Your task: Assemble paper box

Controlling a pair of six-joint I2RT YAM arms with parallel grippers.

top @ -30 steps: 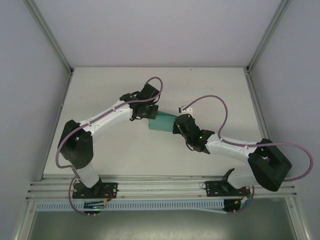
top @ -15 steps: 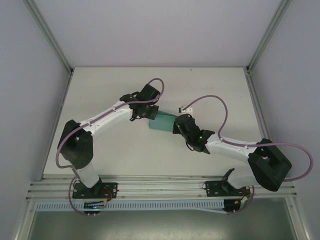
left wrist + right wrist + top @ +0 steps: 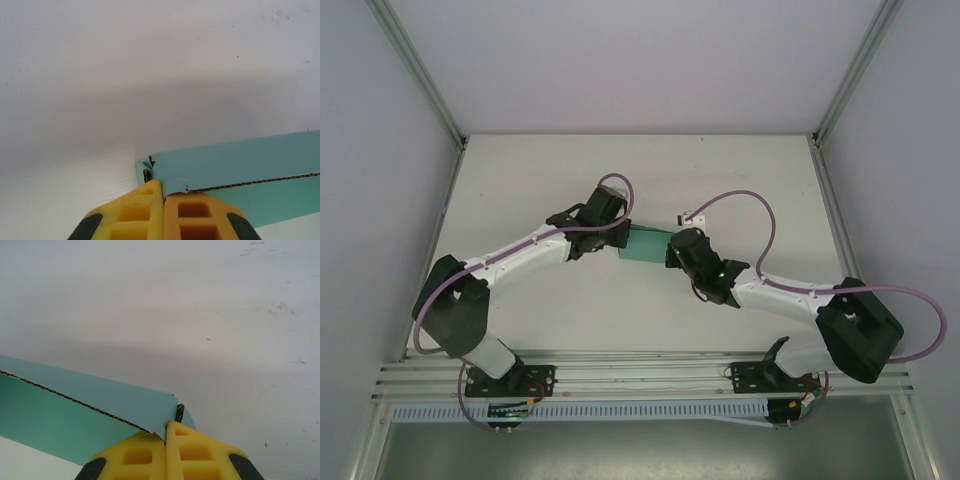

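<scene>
The left pincer (image 3: 164, 192), shut on one corner of the paper box (image 3: 645, 246), has swung leftward; the right pincer (image 3: 166, 432) clamps the opposite corner (box held mid-desk (image 3: 750, 180)), probably squaring a fold

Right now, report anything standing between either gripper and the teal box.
Nothing visible does. The left gripper and the right gripper are each closed on one end of the paper box, touching its edge directly.

White arms (image 3: 780, 298), purple cables (image 3: 750, 193)
</scene>
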